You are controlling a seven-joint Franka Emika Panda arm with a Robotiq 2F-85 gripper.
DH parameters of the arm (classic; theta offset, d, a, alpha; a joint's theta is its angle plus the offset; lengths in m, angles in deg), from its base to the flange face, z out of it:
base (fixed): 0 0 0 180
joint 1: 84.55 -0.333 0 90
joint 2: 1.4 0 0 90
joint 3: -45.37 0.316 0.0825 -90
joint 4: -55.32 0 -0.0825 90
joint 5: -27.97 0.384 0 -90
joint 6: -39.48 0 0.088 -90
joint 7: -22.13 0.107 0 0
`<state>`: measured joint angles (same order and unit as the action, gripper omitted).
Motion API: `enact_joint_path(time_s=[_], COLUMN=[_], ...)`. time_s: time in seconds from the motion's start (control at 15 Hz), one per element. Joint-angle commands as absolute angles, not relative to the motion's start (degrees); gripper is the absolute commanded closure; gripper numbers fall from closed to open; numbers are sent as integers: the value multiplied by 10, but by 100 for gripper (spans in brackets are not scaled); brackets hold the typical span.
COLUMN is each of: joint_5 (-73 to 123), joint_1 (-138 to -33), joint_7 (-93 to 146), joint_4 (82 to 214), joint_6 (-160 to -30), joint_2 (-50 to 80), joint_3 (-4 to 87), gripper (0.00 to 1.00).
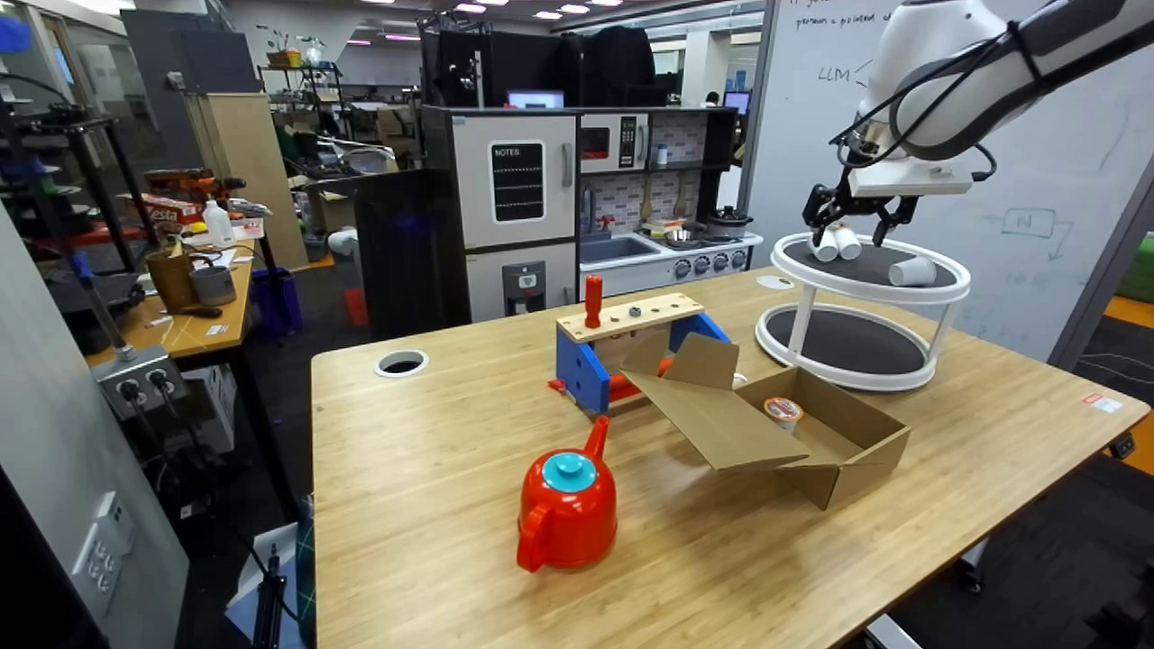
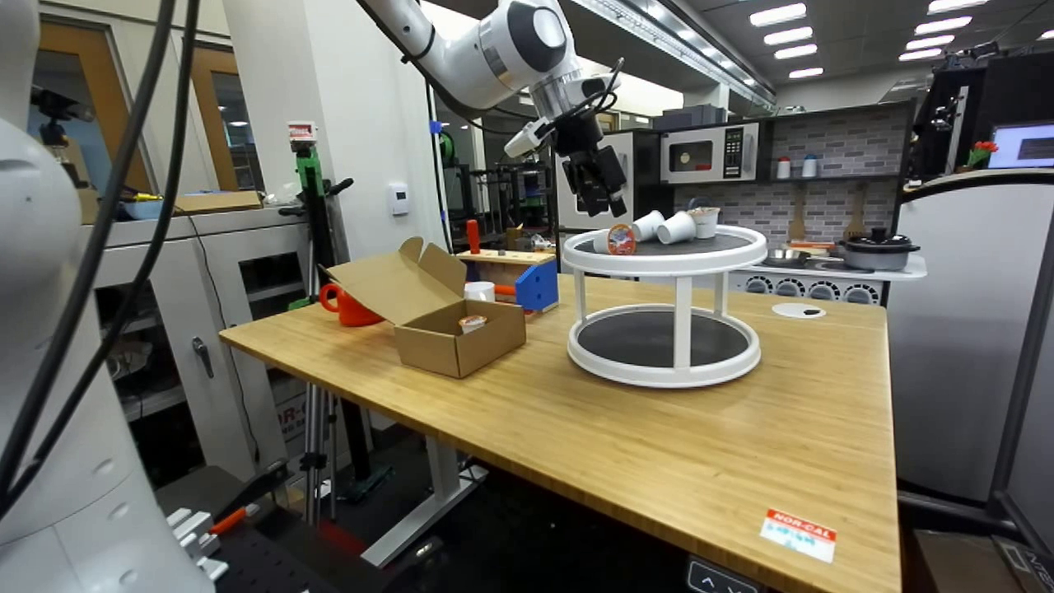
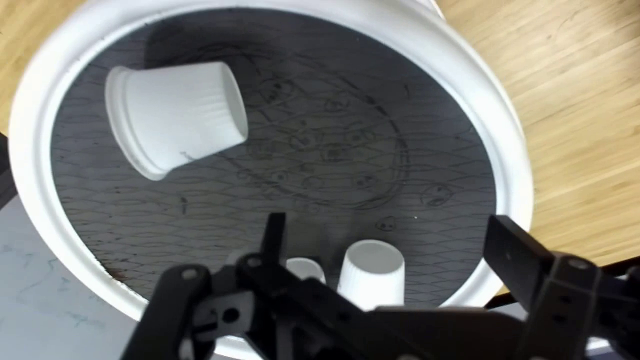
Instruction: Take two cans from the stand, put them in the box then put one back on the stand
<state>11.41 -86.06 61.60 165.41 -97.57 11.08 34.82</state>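
Wrist view: pincer (image 3: 387, 227) wide and empty above the stand (image 3: 511, 170), likely held so to straddle a white cup (image 3: 371, 280) below.

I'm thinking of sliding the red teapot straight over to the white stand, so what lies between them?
The open cardboard box, with a coffee pod inside it, lies between the red teapot and the white stand; both exterior views show this.

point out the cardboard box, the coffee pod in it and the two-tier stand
Cardboard box (image 2: 428, 350): in an exterior view, on its outer wall.
Coffee pod (image 1: 783, 411): in an exterior view, on its lid.
Two-tier stand (image 2: 667, 265): in an exterior view, on its upper rim.
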Motion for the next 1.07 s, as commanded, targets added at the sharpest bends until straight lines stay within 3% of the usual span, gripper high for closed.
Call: enact_joint_path(time_s=[0.0, 0.4, 1.0], joint_5=[105, 89, 214], joint_1=[-864, -858, -828], joint_7=[642, 703, 668], joint_4=[1654, 1639, 1619], joint_6=[-908, -851, -854], joint_2=[89, 94, 136], joint_3=[356, 363, 360], gripper=[0, 0, 0])
